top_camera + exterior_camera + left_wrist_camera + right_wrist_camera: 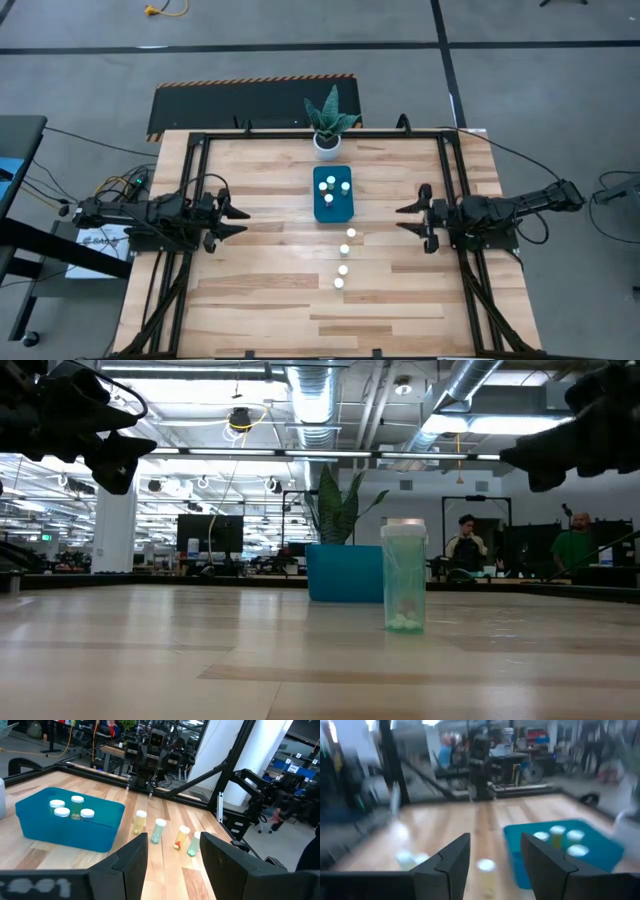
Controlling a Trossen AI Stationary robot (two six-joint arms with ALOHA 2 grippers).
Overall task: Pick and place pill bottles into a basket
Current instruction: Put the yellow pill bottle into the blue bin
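- A wooden table (250, 290) is seen from above, with a black frame (190, 180) around it.
- Near the front, four pill bottles (339, 283) are lined up on the wood in a short row that leads toward the basket. They are standing up.
- From table height, the closest bottle (404, 576) is seen as a clear tube with a pale cap and small pills at the bottom.
- In the left wrist view, the four loose bottles (159, 830) are seen beside the basket, each a little apart from the next.
- The left gripper (236, 216) is held at the left side of the table, well apart from the bottles. Its fingers (131, 857) are spread apart and nothing is held.
- The right gripper (410, 217) is held at the right side of the table, also well apart from the bottles. Its fingers (453, 859) are spread apart and nothing is held.
- Past the row, the blue basket (322, 209) is set in the middle of the table. Four bottles with white caps (331, 183) are standing inside it.
- Just behind the basket, a green plant in a white pot (327, 141) is placed at the far edge.
- Far off in the room, two people (467, 541) are seen past the table.
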